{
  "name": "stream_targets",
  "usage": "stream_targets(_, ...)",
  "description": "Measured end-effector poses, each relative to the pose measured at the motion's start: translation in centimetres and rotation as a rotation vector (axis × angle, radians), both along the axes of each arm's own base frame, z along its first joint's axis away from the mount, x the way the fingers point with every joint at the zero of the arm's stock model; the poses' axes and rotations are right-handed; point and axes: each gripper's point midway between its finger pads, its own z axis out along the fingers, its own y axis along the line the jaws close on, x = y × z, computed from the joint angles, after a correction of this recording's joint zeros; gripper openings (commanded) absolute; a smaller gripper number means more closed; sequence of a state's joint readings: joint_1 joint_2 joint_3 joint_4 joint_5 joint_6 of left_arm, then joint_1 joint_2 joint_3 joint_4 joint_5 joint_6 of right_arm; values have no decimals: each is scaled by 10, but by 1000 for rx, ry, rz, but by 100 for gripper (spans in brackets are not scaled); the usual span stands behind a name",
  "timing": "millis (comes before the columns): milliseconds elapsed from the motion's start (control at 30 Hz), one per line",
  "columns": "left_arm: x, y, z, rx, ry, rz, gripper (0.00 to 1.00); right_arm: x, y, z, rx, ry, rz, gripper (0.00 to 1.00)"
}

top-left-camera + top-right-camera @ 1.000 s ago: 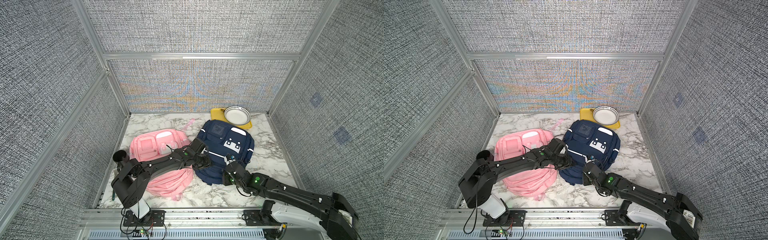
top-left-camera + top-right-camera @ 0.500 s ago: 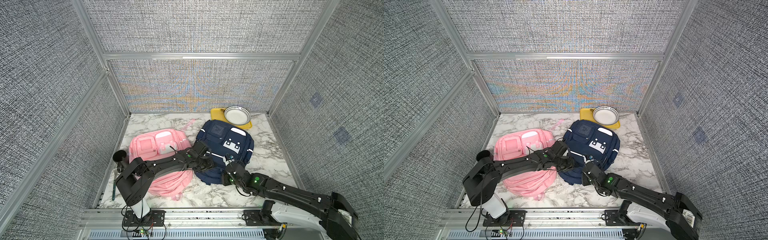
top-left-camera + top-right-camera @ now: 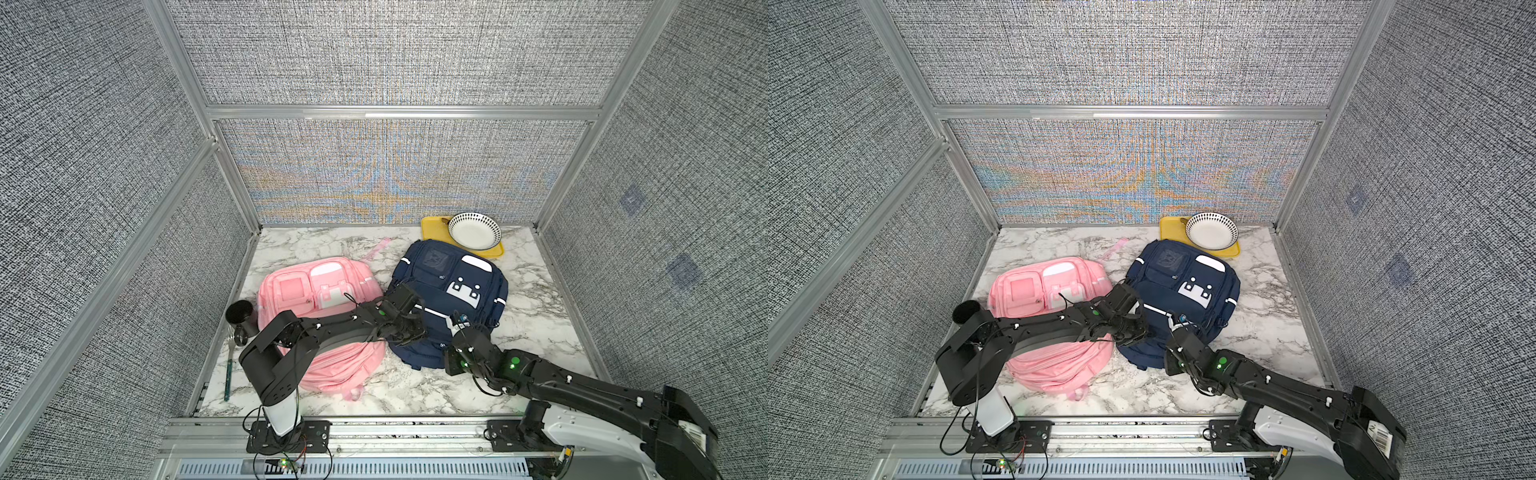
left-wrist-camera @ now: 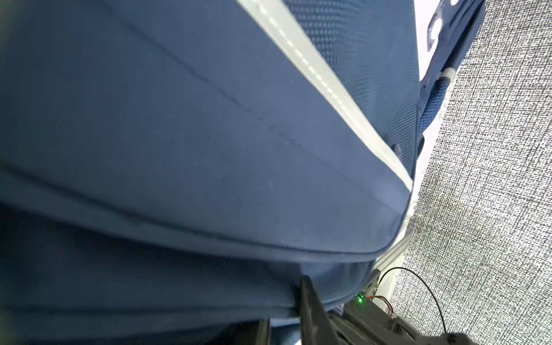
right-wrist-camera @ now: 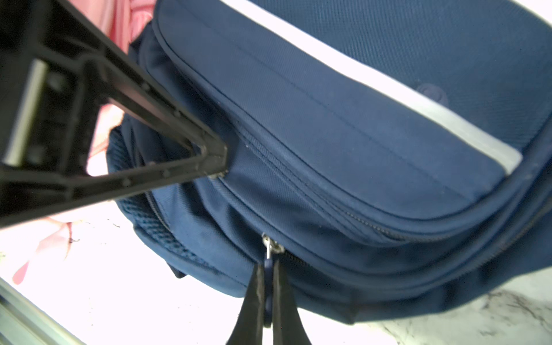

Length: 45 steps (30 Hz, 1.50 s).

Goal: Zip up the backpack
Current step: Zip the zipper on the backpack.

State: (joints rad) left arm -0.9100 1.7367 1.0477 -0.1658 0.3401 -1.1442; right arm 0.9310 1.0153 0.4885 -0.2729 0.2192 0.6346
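The navy backpack (image 3: 453, 291) is lying right of the desk's centre. The right gripper (image 5: 267, 288) is clamping the zipper pull (image 5: 268, 267) at its front end. The track is curving on toward the left gripper (image 3: 407, 332), which is bearing on the backpack's side; its closure cannot be told.

A pink backpack (image 3: 291, 291), 1 black cup (image 3: 240, 314), 1 bowl (image 3: 475, 231) on a yellow tray (image 3: 432, 227).
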Motion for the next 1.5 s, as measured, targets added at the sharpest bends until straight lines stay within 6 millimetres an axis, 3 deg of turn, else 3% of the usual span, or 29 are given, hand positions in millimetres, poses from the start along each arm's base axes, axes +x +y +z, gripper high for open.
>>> stream_targets(67, 0, 0, 0, 0, -1, -1, 17, -1, -2, -3, 2, 1, -4, 0)
stream_targets(267, 2, 2, 5, -16, -15, -4, 0, -2, -5, -2, 15, -8, -21, 0)
stream_targets(1000, 9, 14, 19, -67, -43, -19, 0, -1, -26, -1, 21, -19, -126, 0)
stream_targets(1500, 10, 16, 20, -86, -48, -22, 0, 7, -59, 1, -38, -37, -256, 0)
